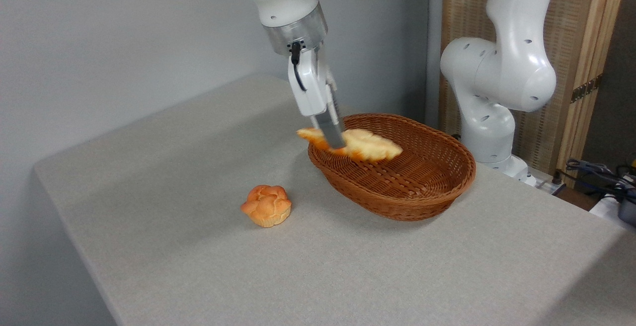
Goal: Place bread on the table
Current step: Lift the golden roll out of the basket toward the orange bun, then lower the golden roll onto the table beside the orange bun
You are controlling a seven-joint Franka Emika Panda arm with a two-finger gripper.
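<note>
glossy white jointed robot arm (512,62); dark grey joint band | silver wrist ring; black cable | white two-finger gripper (334,139), grey fingers

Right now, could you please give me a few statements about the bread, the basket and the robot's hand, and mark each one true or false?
1. The hand is closed on the braided bread. True.
2. The bread lies flat on the table. False: it is held up over the left rim of the wicker basket, clear of the tabletop.
3. A small round bun sits on the table to the left of the basket. True.
4. The bun is inside the basket. False: it rests on the grey tabletop, apart from the basket.
5. The basket holds several more loaves. False: no other loaf shows inside it.
</note>
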